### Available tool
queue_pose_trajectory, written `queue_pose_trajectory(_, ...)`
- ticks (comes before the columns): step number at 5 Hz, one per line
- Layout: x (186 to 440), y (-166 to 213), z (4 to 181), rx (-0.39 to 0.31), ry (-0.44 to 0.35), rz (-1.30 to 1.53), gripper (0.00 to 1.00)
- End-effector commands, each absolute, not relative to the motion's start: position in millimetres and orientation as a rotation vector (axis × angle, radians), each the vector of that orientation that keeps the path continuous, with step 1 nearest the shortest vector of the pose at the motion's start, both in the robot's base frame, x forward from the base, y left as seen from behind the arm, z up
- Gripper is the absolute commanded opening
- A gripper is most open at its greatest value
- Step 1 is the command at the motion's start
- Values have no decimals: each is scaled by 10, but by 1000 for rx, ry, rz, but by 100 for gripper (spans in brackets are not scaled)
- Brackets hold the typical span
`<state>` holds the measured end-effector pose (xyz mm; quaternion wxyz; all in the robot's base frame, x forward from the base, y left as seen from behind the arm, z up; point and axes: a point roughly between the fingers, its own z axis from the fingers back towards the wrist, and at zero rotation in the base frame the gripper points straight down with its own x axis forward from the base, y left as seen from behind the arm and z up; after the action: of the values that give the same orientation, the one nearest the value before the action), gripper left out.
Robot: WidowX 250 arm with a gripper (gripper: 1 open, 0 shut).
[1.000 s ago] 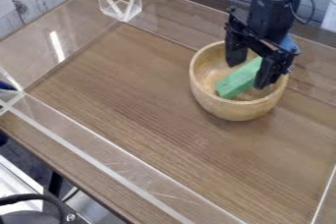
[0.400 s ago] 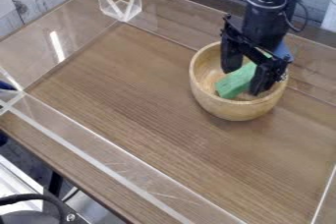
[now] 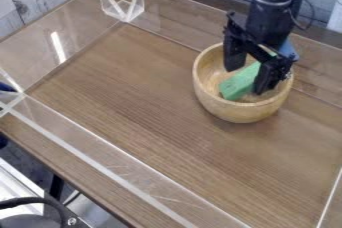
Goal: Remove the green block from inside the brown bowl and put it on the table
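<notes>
The brown bowl (image 3: 230, 106) stands on the table (image 3: 147, 112) at the right. Inside it leans the green block (image 3: 242, 82), tilted against the far inner wall. My black gripper (image 3: 258, 69) points straight down into the bowl, open, with one finger on each side of the block's upper end. The fingertips are low inside the bowl and partly cover the block's top. I cannot tell whether the fingers touch the block.
Clear acrylic walls (image 3: 80, 137) edge the tabletop along the front and left. A small clear bracket (image 3: 123, 5) stands at the back left corner. Bare wood lies left of the bowl and in front of it.
</notes>
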<state>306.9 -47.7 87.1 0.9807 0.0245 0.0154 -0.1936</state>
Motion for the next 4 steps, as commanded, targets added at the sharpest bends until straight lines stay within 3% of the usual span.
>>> queue_pose_trajectory(1,3179,-508,1075,56,-55,-403,100)
queue_pose_trajectory(4,3320,-449,876,57,-28,-401,100)
